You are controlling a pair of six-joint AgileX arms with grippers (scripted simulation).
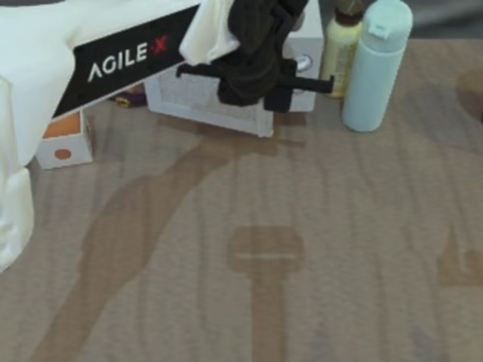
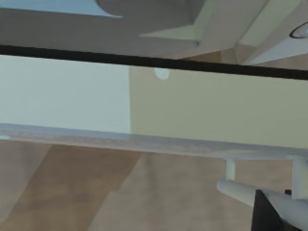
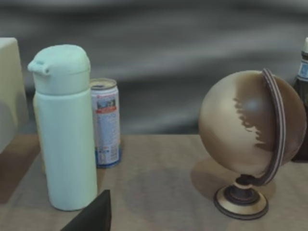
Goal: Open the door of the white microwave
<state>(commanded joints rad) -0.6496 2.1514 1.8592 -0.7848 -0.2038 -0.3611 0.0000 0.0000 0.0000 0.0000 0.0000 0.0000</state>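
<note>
One arm works: the left end effector [image 1: 260,79] hangs over the white microwave [image 1: 226,98] at the tabletop's [image 1: 302,249] far edge, door [image 1: 207,105] directly below, its long axis left-right; finger spread unclear.

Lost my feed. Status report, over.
Left gripper at the white microwave, over its mesh-windowed door. Door ajar. Right arm out of view. Mint bottle alongside.
</note>
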